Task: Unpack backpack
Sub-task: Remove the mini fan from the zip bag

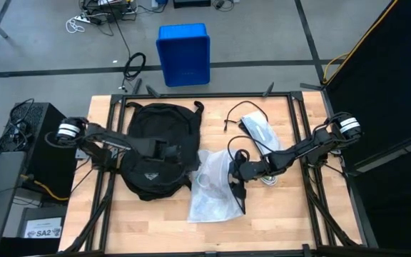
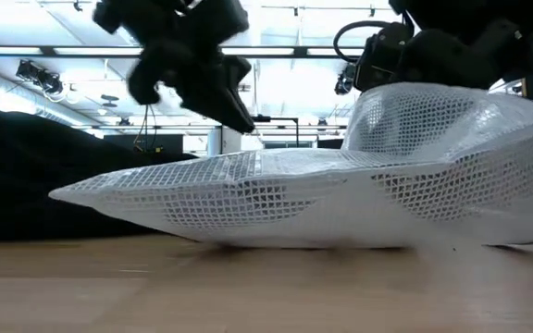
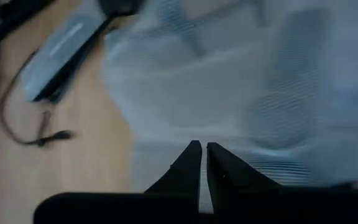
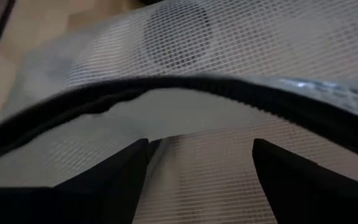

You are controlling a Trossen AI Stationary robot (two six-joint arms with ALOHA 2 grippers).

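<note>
- Black fabric backpack point(image 1: 157, 150), rounded and biggest, lies left of centre in the high view.
- White mesh pouch point(image 1: 212, 189) with a dark zip edge sits just right of it, centre frame.
- Right gripper point(image 1: 237, 187) hovers over the pouch, fingers apart, nothing held.
- Left gripper point(image 1: 189, 158), above the backpack's right edge, is closed and empty.

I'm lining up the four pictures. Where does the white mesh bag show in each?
High view: mesh bag at table centre, right of the backpack.
Low view: fills the middle.
Left wrist view: beyond the shut left hand.
Right wrist view: under the open right hand.
Shared landmark: the bag's grid weave.
</note>
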